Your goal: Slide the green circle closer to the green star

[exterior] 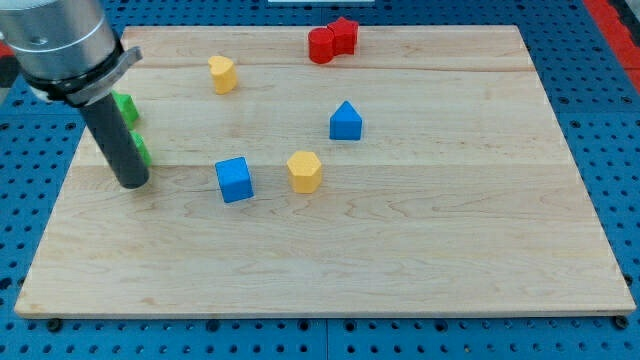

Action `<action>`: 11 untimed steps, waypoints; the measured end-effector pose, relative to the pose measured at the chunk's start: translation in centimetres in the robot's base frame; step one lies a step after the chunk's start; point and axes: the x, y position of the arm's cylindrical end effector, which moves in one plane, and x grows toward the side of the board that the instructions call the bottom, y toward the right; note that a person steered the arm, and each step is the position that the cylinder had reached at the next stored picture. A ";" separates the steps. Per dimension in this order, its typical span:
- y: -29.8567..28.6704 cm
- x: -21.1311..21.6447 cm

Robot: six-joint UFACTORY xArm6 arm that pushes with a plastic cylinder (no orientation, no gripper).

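Observation:
Two green blocks sit at the view's left, both partly hidden by the rod. One green block (pixel 126 108) shows beside the rod's upper part; another green block (pixel 143 151) peeks out lower down, right of the rod. I cannot tell which is the circle and which the star. My tip (pixel 133 184) rests on the board just below and left of the lower green block, touching or nearly touching it.
A yellow block (pixel 222 74) lies at the top left. A red block pair (pixel 333 41) sits at the top middle. A blue triangular block (pixel 346 121), a blue cube (pixel 234 180) and a yellow hexagon (pixel 305 171) lie mid-board. The wooden board (pixel 400 260) lies on a blue pegboard.

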 end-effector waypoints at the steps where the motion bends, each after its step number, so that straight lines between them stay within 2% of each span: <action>1: -1.4 -1.1; 2: -0.2 -1.1; 3: 3.7 -0.8; 5: 0.3 -1.5; 8: 2.0 -3.3; 11: 0.0 -4.1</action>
